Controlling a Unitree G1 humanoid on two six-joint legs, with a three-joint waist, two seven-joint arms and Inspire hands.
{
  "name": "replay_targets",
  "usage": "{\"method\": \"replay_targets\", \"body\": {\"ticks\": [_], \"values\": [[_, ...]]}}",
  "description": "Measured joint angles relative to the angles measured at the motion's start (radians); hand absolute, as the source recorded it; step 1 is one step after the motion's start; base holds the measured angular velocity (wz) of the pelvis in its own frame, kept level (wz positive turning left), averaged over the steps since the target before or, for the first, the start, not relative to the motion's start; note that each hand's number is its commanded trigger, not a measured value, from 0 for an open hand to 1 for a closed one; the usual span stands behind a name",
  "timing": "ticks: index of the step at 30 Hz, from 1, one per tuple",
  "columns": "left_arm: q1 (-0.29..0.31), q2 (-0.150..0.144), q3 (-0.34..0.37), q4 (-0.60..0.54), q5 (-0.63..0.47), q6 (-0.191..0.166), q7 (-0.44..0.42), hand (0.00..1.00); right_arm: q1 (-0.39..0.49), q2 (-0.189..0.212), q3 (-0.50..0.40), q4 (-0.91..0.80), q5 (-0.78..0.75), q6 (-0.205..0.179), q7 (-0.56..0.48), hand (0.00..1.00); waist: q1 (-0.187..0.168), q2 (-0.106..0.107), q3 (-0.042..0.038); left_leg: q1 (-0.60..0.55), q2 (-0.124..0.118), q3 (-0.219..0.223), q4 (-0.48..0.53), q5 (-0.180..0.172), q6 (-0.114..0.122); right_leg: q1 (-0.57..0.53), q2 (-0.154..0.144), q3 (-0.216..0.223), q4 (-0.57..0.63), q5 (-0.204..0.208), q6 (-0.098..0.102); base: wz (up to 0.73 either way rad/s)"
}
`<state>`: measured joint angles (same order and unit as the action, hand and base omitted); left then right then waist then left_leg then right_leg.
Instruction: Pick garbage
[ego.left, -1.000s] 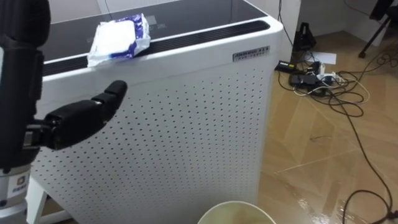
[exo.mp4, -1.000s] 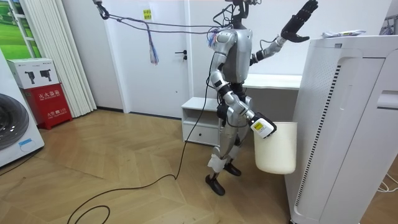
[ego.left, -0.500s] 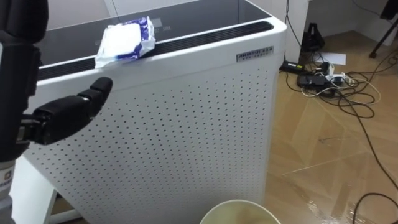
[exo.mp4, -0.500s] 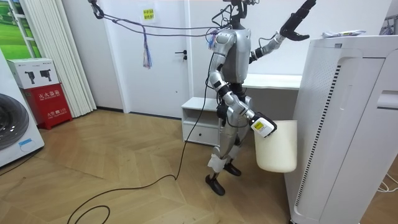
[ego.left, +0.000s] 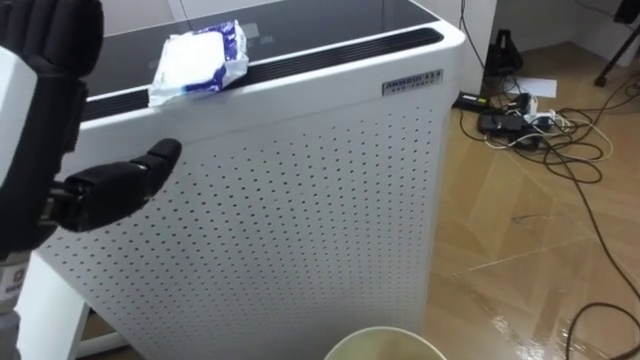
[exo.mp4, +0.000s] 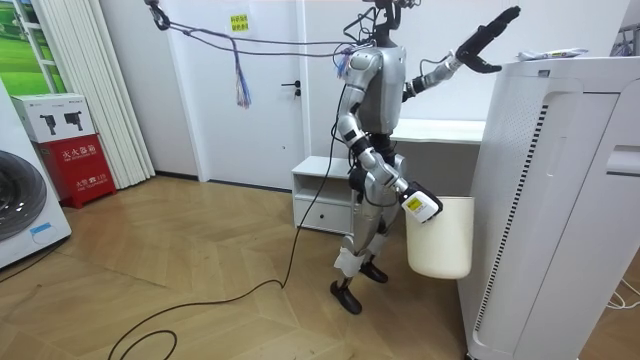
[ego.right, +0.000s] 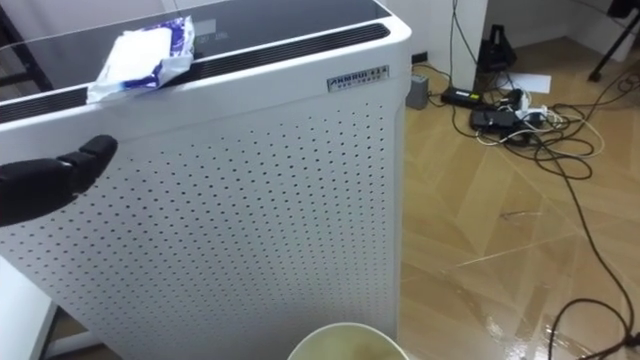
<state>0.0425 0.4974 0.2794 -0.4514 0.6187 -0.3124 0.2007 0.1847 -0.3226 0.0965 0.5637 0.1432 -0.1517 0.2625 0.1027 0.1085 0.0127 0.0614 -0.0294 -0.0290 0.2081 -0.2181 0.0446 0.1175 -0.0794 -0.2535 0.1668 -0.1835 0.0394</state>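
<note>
One crumpled wrapper (ego.left: 196, 60) lies atop one white perforated unit (ego.left: 300, 200); the left hand (ego.left: 110, 190) hovers nearby, released.

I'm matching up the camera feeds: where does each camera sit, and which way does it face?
Left eye view: on the robot's head, looking down at the packet atop the white appliance; the left robot hand shows at the left.
Right eye view: just beside it, same scene, same hand.
Room view: standing across the room, facing the whole robot beside the appliance with a white bin.
Shared: all three show packet, appliance and bin.
</note>
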Motion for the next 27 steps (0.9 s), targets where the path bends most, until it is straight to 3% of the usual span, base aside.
{"method": "replay_targets", "body": {"ticks": [7, 13, 22, 27], "values": [[-0.029, 0.001, -0.024, 0.02, 0.001, 0.053, -0.039, 0.0, 0.0, -0.001, 0.002, -0.004, 0.0, 0.0, -0.001, 1.0, -0.02, 0.002, -0.0015, -0.007, 0.0, 0.004, 0.0, 0.0, 0.0, -0.007, 0.0, 0.005, 0.0, 0.0, 0.0, 0.0], [-0.073, 0.027, -0.05, 0.081, 0.001, 0.089, -0.05, 0.0, 0.0, -0.004, 0.001, -0.005, 0.0, 0.003, -0.024, 1.0, -0.035, 0.012, -0.0007, 0.001, 0.001, 0.024, -0.003, 0.0, 0.0, -0.001, 0.0, 0.02, 0.0, 0.0, 0.0, -0.07], [-0.077, 0.027, -0.05, 0.093, -0.004, 0.148, -0.086, 0.0, 0.0, -0.006, 0.001, -0.033, 0.0, 0.051, -0.032, 1.0, -0.042, 0.032, -0.0056, 0.003, 0.001, 0.048, -0.004, 0.0, 0.0, -0.002, 0.0, 0.032, 0.002, 0.001, 0.001, -0.01], [-0.08, 0.028, -0.048, 0.118, -0.081, 0.168, -0.108, 0.0, 0.0, -0.013, 0.0, -0.033, 0.002, 0.077, -0.03, 1.0, -0.04, 0.043, -0.0074, 0.004, 0.001, 0.052, -0.004, 0.0, 0.0, -0.002, 0.0, 0.032, 0.003, 0.001, 0.001, 0.0]]}}
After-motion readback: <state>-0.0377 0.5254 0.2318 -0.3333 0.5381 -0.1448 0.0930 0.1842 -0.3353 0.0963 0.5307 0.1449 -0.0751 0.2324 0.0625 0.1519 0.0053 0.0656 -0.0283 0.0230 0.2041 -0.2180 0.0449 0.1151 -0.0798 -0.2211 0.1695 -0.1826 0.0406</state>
